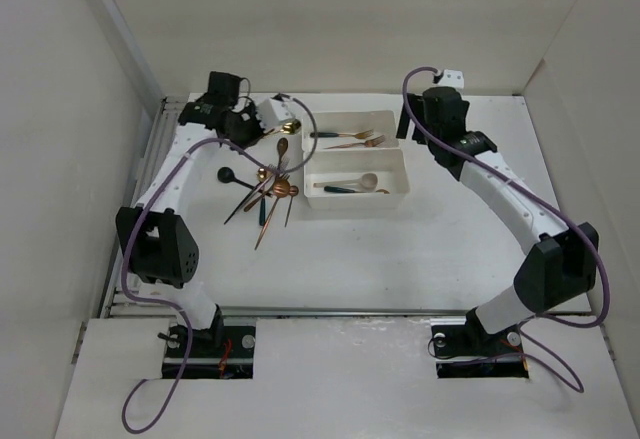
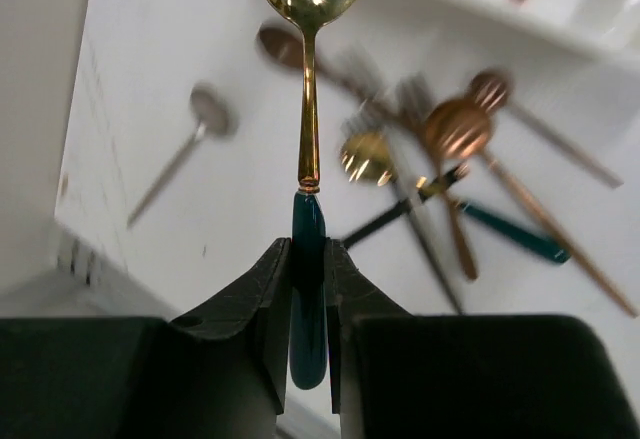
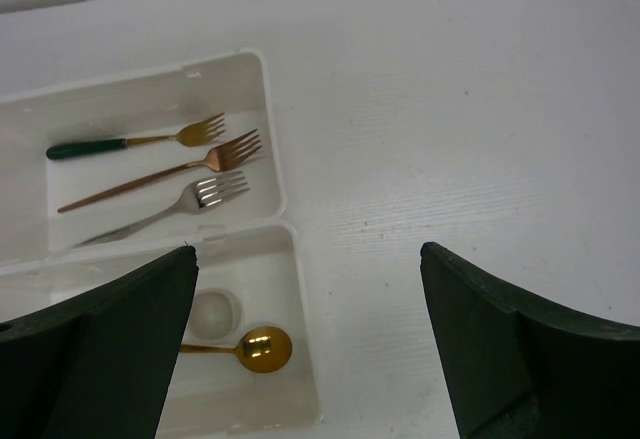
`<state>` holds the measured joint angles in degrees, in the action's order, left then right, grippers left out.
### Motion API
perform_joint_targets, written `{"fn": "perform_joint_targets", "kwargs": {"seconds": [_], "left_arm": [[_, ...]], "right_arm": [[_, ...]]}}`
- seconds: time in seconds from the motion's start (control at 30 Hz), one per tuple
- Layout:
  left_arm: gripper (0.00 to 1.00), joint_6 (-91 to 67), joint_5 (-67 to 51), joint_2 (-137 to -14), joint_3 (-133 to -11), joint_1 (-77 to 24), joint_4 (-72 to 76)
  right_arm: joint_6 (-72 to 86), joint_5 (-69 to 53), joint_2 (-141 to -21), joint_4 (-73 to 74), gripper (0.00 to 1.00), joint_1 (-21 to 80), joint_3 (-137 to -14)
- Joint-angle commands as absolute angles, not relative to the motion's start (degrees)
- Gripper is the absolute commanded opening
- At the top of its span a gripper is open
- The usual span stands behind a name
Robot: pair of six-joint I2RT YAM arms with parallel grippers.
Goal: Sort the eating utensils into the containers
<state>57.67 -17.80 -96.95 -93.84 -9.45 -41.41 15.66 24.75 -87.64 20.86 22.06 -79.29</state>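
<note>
Gold spoon (image 2: 308,109) pinched by left tool (image 2: 308,259), right tool (image 3: 308,254) spread, two white bins (image 1: 392,116) (image 1: 405,195), three forks (image 3: 230,152) in one

White arm links (image 1: 500,194); black joints (image 1: 158,244); looping purple cables (image 1: 124,414); dark, wedge-shaped fingers (image 3: 100,359).

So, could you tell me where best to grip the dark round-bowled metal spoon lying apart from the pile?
Grip the dark spoon midway along its slim handle, from straight above, closing across it. It lies flat and alone, with bare table on both sides of the handle; the round bowl is wider and curved.
</note>
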Motion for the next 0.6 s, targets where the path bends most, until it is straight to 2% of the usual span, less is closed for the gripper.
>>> {"fn": "perform_joint_targets", "kwargs": {"seconds": [0.0,0.17,0.27,0.33,0.43,0.5,0.53,0.57], "left_arm": [[0.0,56.78,-25.49,-97.55,-95.62,-18.61,-41.4],[0.0,55.46,-26.1,-101.86,-93.79,-28.72,-35.17],[0.0,52.22,-23.13,-104.23,-92.02,-30.14,-27.0],[0.19,50.81,-21.63,-105.46,-91.41,-30.67,-23.66],[0.55,47.29,-19.69,-106.79,-91.93,-30.67,-18.91],[0.64,46.76,-19.08,-107.31,-93.77,-30.67,-18.37],[0.7,46.06,-18.12,-107.84,-94.65,-30.67,-18.37],[0.81,45.53,-18.11,-107.84,-95.7,-30.67,-18.98]], "right_arm": [[18.8,21.63,-84.12,15.82,0.97,18.99,-78.22],[18.81,21.62,-82.88,16.52,0.97,17.85,-77.09],[18.2,21.62,-81.65,17.23,0.97,17.31,-76.55],[17.67,22.24,-79.9,17.75,0.97,16.71,-75.24],[16.62,22.94,-78.58,18.98,0.97,16.18,-74.62],[16.08,23.46,-78.57,18.98,0.97,16.17,-74.62],[16.08,23.47,-78.57,19.51,0.97,16.17,-74.62],[15.47,23.47,-78.57,19.51,0.97,16.17,-74.62]]}}
